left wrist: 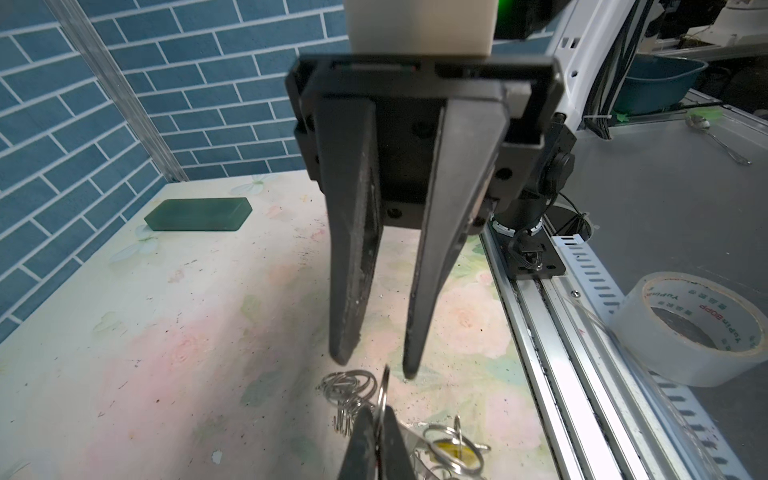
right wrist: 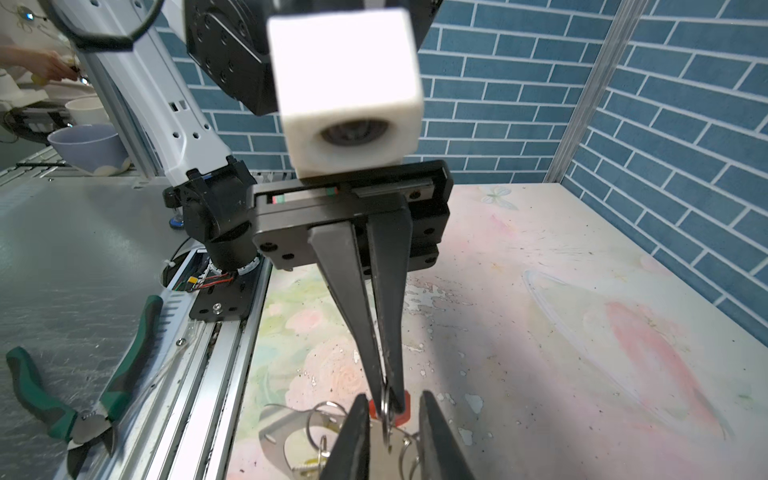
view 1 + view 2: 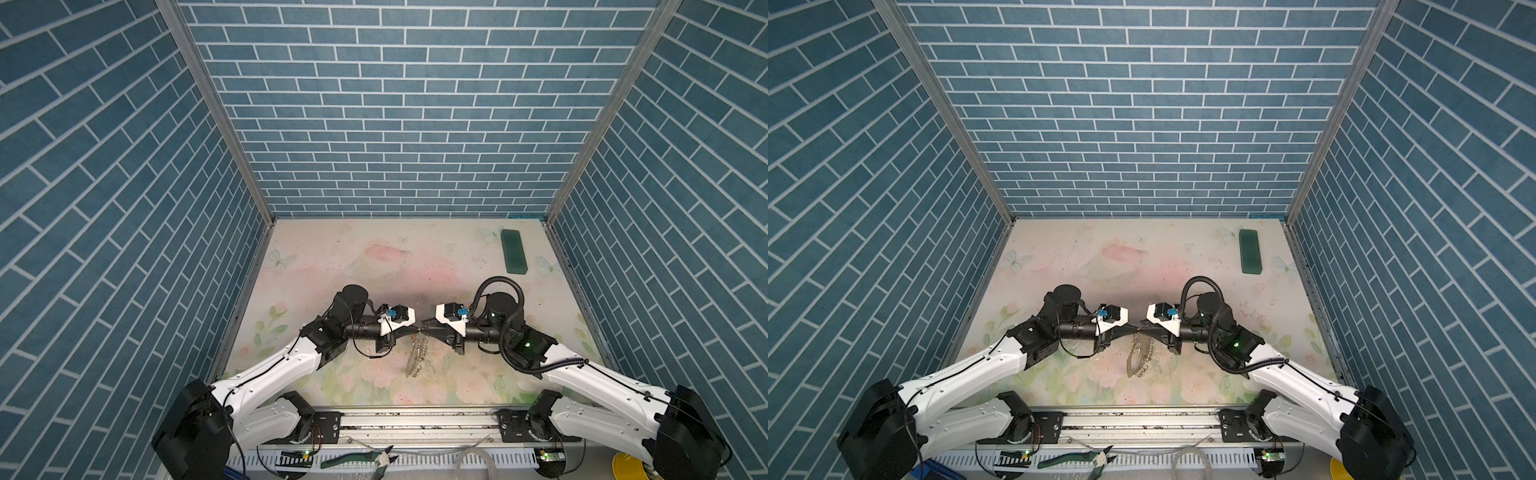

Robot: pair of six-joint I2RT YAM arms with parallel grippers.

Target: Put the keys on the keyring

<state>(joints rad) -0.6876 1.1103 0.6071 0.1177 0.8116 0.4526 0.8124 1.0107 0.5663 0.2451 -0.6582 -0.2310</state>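
Observation:
Both grippers meet tip to tip above the middle of the table. The keyring (image 3: 417,359) (image 3: 1138,359) hangs below them, a grey flat hoop (image 2: 272,440) fringed with silver wire clips (image 1: 349,386). My left gripper (image 1: 376,409) (image 3: 415,330) is shut on one silver clip (image 2: 386,411), held edge-on. The red key (image 2: 402,409) shows right behind its tips. The yellow key (image 1: 453,451) sits among the clips lower on the hoop. My right gripper (image 2: 395,395) (image 3: 424,328) is open, its fingers (image 1: 343,291) on either side of the held clip without touching it.
A dark green block (image 3: 513,251) (image 1: 198,214) lies at the back right of the table. Green-handled pliers (image 2: 83,399) and a tape roll (image 1: 698,328) lie beyond the front rail (image 1: 552,332). Blue brick walls close in three sides.

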